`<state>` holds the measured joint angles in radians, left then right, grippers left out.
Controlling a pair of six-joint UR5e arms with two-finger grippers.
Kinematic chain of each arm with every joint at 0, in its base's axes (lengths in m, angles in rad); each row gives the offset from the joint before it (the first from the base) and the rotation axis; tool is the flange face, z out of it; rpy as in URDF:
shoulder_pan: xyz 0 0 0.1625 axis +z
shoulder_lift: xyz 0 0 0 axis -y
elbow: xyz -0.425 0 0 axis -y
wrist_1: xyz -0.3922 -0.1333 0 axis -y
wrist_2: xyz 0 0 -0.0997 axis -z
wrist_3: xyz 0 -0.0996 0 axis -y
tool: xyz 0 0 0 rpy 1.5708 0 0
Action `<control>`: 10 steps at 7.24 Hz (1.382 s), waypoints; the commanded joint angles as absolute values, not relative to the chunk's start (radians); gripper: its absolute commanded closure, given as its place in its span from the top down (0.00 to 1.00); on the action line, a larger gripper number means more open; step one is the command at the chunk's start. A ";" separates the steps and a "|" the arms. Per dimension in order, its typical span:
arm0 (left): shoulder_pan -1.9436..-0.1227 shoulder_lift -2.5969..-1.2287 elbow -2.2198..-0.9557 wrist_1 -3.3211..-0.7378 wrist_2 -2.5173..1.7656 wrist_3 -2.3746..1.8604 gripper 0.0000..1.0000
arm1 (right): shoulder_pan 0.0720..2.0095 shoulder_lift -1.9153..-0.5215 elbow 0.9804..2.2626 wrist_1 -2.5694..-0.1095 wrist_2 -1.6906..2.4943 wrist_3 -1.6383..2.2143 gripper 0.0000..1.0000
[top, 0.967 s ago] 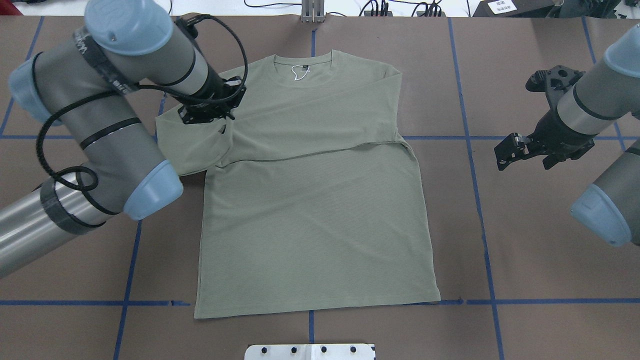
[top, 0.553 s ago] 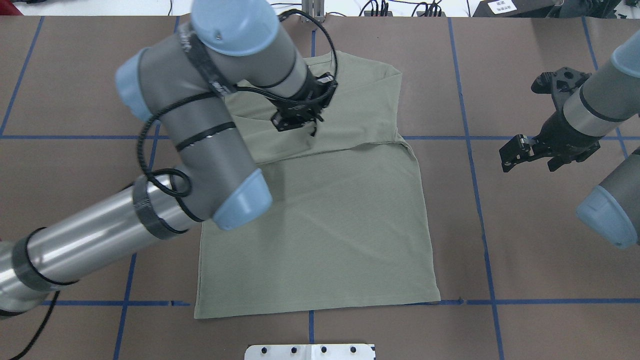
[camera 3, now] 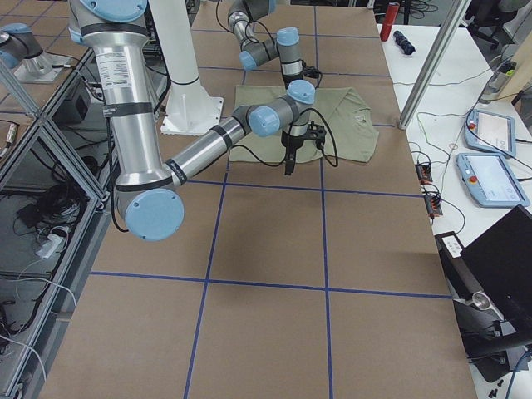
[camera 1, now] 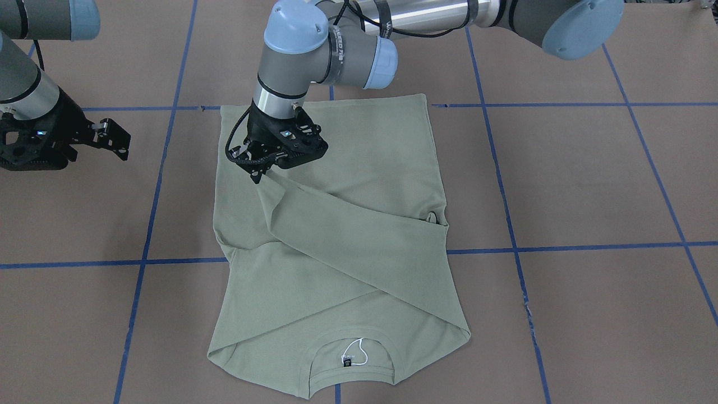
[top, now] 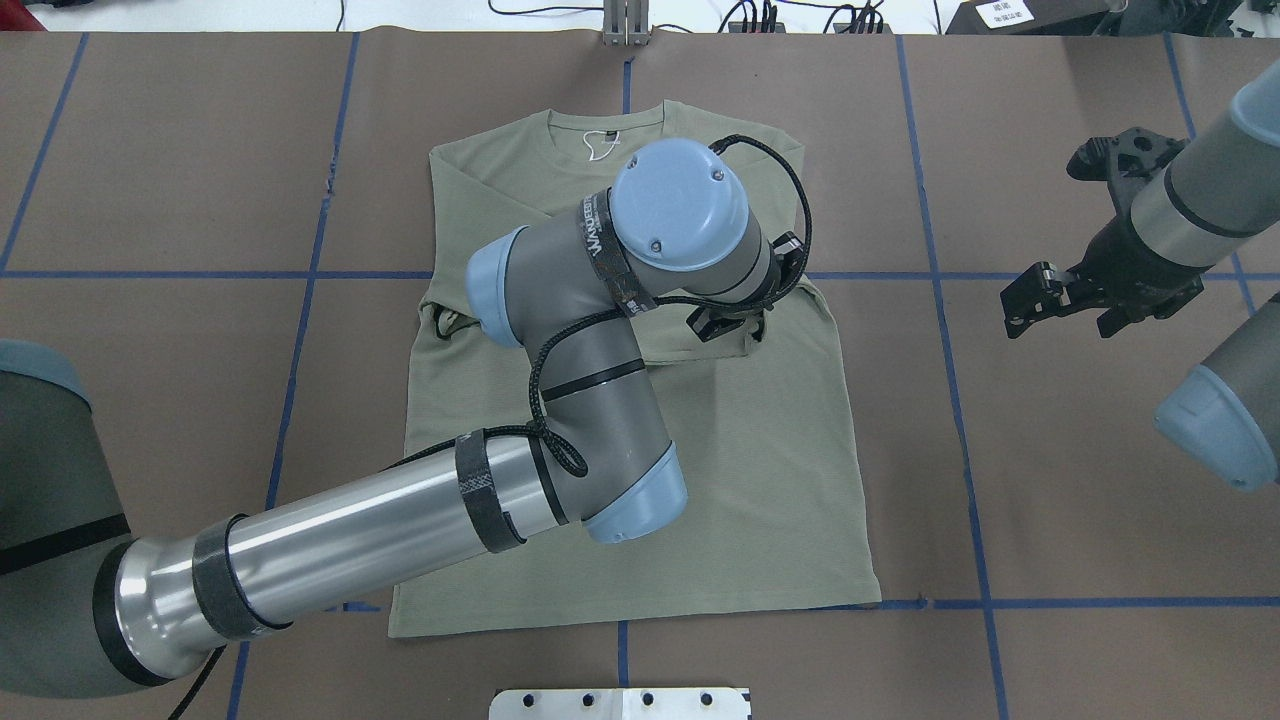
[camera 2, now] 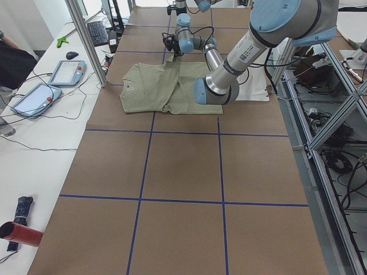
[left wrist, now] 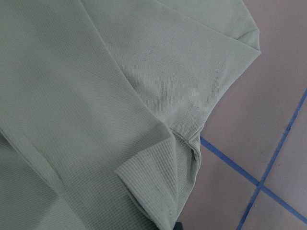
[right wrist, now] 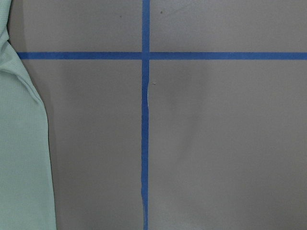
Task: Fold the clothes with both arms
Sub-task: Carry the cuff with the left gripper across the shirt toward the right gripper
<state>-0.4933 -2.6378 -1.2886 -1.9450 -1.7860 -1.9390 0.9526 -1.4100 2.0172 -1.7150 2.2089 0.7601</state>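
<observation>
Shirt [top: 760, 480]: flat in the middle of the brown table [top: 1080, 560], collar [camera 1: 350, 336] on the side away from my base.
Left pincer [camera 1: 257, 173]: clenched on the cuff end of the left sleeve [camera 1: 348, 235], low over the trunk near the shirt's right edge.
Left sleeve: drawn on a diagonal from its shoulder across the chest.
Right sleeve: crossed beneath it, with its cuff [camera 1: 433, 217] at the opposite side seam.
Right pincer [top: 1025, 298]: fingers spread, holding nothing, over bare table, well apart from the shirt.
Tape line [top: 950, 400]: blue, between my right pincer and the shirt.
</observation>
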 commanded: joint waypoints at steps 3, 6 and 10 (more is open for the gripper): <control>-0.436 -2.704 -1.226 -2.083 -1.770 -1.911 0.99 | 0.953 -1.405 2.011 -1.715 2.206 0.756 1.00; -0.414 -2.648 -1.189 -2.160 -1.678 -1.780 0.99 | 0.953 -1.402 2.011 -1.715 2.206 0.759 1.00; -0.472 -2.388 -1.548 -1.955 -1.762 -1.589 0.99 | 0.901 -1.414 2.014 -1.556 2.200 0.828 1.00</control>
